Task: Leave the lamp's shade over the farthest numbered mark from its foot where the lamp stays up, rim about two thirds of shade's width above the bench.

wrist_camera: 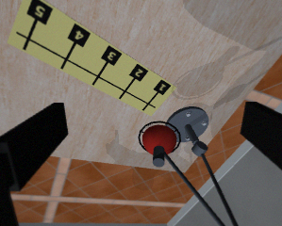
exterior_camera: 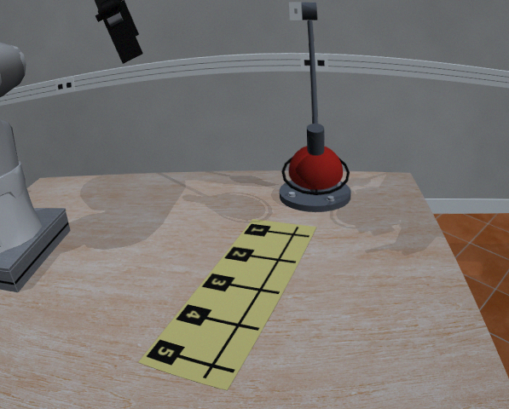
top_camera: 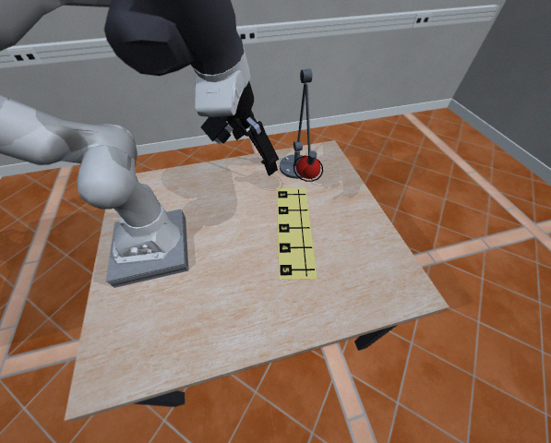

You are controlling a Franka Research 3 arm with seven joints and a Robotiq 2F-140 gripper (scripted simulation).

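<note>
The gripper (wrist_camera: 150, 127) hangs fully open high to the left of the lamp (wrist_camera: 159, 138), holding nothing.

Two black fingers stand wide apart at the frame's sides. Between them sits the red shade (wrist_camera: 157, 138); the grey foot (wrist_camera: 180, 119) at its two o'clock, the yellow numbered strip (wrist_camera: 91, 56) at ten.

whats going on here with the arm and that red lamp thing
The arm's gripper is open and empty, hanging high to the left of the folded lamp. The red shade sits low over the lamp's foot, short of mark 1 on the yellow numbered strip. Nothing has been grasped or stretched out yet.
</note>
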